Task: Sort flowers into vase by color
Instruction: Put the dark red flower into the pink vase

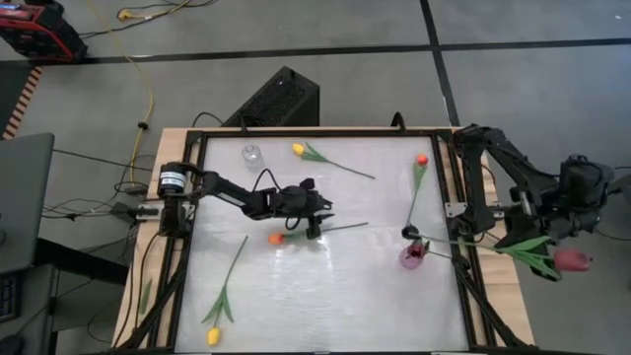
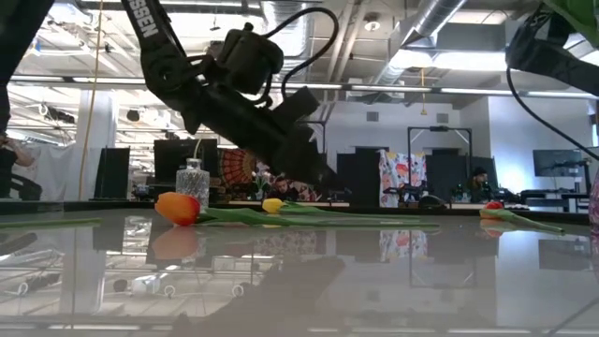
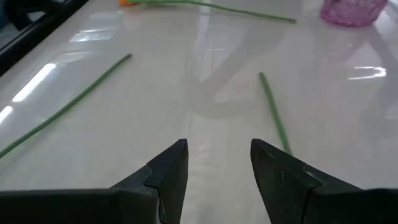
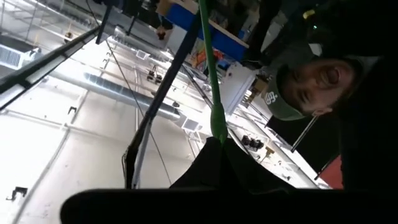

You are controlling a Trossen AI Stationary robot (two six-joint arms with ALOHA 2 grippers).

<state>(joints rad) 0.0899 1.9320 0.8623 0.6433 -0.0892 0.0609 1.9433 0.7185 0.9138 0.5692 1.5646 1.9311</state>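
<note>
The table (image 1: 325,296) holds flowers not yet sorted: two yellow ones (image 1: 212,335), an orange one (image 1: 276,238) near the middle, and a red-orange one (image 1: 422,159) near the pink vase (image 1: 411,256); a clear vase (image 1: 252,153) stands at the far edge. The left arm (image 1: 222,187) stretches low over the table's middle, its gripper (image 3: 217,168) released and empty, fingers spread just above the surface near the orange flower's stem. Judging by this, a pickup is in hand; the next move calls for lining the jaws over that thin stem. The right gripper (image 1: 552,232), off the table's right edge, is clenched on a pink flower (image 1: 572,260).
</note>
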